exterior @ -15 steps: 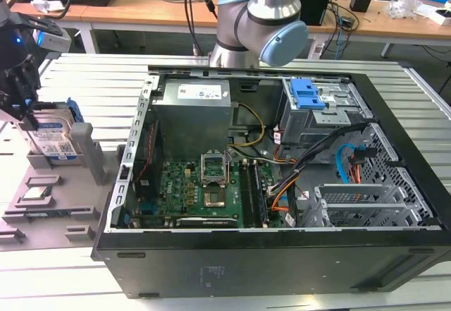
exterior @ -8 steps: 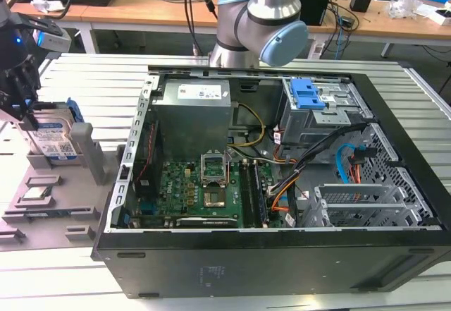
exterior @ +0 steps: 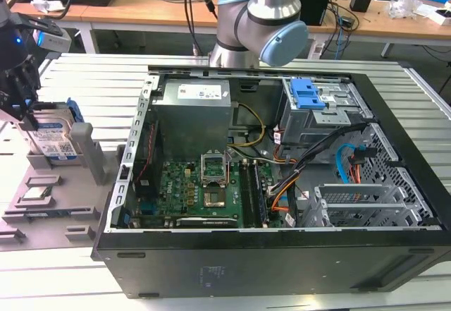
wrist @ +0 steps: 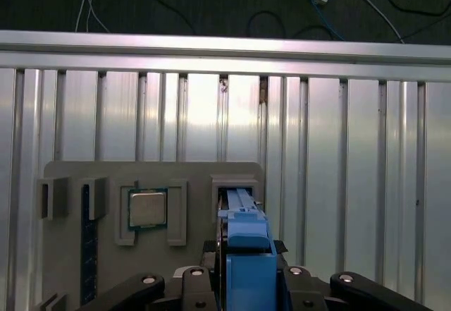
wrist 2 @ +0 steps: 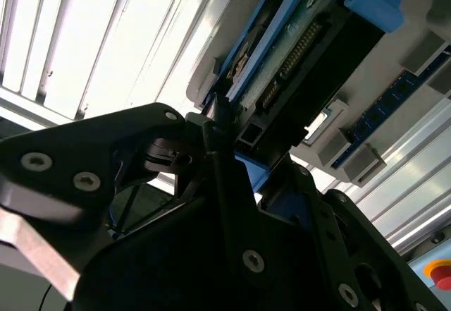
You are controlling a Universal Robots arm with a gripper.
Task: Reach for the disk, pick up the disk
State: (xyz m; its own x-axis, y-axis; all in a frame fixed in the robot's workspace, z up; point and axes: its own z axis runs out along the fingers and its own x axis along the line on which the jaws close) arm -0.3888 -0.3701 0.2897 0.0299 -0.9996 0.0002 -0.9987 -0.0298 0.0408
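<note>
Disk (exterior: pixel 55 142) top hidden behind end effector (exterior: pixel 28 117), bottom hidden in holder (exterior: pixel 88 154).

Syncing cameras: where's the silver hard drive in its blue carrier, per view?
Exterior view: silver hard drive in blue carrier, upright at the exterior view's left.
First wrist view: edge-on, slotted in grey plastic tray.
Second wrist view: connector edge facing camera.
Shared landmark: that tray.

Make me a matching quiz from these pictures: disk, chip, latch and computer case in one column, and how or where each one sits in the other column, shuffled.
1. disk
2. chip
3. latch
4. case

A. open, motherboard showing
B. on edge in a slot of the grey tray
C. flat in a recess of the tray
D. blue, inside the case

Pairs: 1-B, 2-C, 3-D, 4-A.
</note>
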